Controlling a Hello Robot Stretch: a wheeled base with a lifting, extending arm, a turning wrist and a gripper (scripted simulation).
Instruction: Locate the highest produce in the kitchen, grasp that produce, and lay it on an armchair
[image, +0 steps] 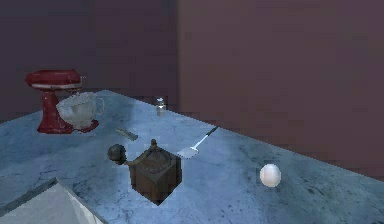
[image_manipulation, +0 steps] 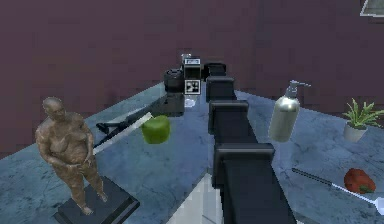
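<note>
At arm side view's left: green apple (image_manipulation: 156, 129), knife (image_manipulation: 118, 126), statue (image_manipulation: 72, 150).
Its right: soap dispenser (image_manipulation: 285, 112), potted plant (image_manipulation: 358, 117).
Gripper (image_manipulation: 176, 92): near apple; jaws and load, we cannot tell.

No legible text, numbers, signs. White squares (image_manipulation: 191, 87) at arm (image_manipulation: 236, 135) end: black marks, unreadable.

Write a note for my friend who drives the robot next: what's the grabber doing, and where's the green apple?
Gripper: out at the arm's far end, above the counter near the wall. Cannot tell whether it holds anything.
Green apple: lying on the counter, left of the arm in the arm side view.
Red thing: on the counter at that view's right, perhaps produce too.
Done: arm reached out toward the apple.
Left: grasp the apple, lift it, find an armchair, lay it there.
</note>
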